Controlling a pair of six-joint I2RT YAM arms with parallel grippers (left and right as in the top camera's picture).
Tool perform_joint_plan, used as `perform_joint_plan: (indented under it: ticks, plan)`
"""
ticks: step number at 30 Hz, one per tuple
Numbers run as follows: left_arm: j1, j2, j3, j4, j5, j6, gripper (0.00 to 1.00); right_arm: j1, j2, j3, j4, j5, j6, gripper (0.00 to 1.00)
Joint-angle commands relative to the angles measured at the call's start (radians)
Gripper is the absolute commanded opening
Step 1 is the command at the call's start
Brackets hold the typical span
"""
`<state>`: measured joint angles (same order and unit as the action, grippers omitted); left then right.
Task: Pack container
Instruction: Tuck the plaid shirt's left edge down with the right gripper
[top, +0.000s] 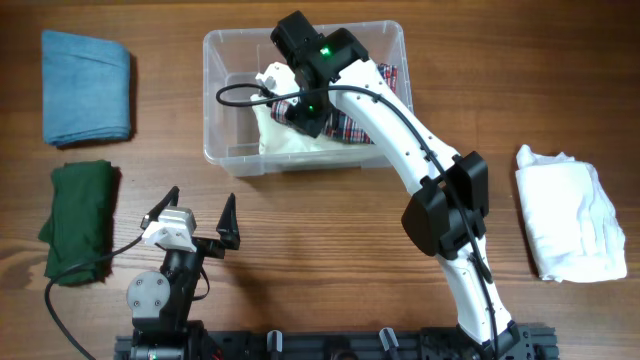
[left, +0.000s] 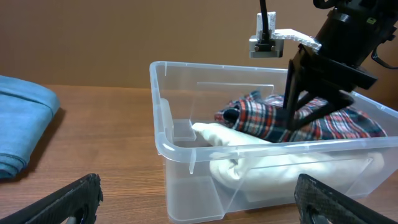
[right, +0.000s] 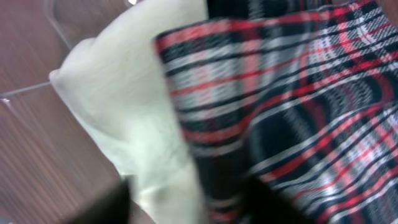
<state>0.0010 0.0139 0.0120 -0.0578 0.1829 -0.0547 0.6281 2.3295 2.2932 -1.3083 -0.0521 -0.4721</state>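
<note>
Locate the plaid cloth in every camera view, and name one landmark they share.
Overhead: plaid cloth in the container's right half, partly under the right arm.
Left wrist: plaid cloth centre-right, inside the container.
Right wrist: plaid cloth fills the right side.
Shared landmark: the cream cloth beneath it.

A wooden table (top: 330, 250) with plain brown grain is shown, and four things are laid directly on it. At the far left a folded blue cloth (top: 87, 86) is placed flat. A folded dark green cloth (top: 78, 220) is set nearer the front edge, close to it but apart. The clear container (top: 228, 150) is stood upright at the far middle. A folded white cloth (top: 572, 212) is laid at the right, well apart from the container.
</note>
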Motion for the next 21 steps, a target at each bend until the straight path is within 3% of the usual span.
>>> perform_joint_plan:
  ticks: [1,8,12,17,21]
  plan:
    - [-0.006,-0.007,-0.006,-0.003,-0.009,-0.006,1.0,0.003,-0.048,0.011,-0.001,-0.027,-0.002,0.75]
    - [-0.006,-0.007,-0.006,-0.003,-0.009,-0.006,1.0,0.002,-0.063,0.011,0.134,-0.016,-0.001,0.69]
    - [-0.006,-0.007,-0.006,-0.003,-0.009,-0.006,1.0,-0.011,-0.059,0.008,0.264,-0.012,0.025,0.51]
    - [-0.006,-0.007,-0.006,-0.003,-0.009,-0.006,1.0,-0.022,-0.03,0.008,0.296,-0.018,0.055,0.15]
    - [-0.006,-0.007,-0.006,-0.003,-0.009,-0.006,1.0,-0.021,-0.012,0.005,0.231,-0.04,0.055,0.09]
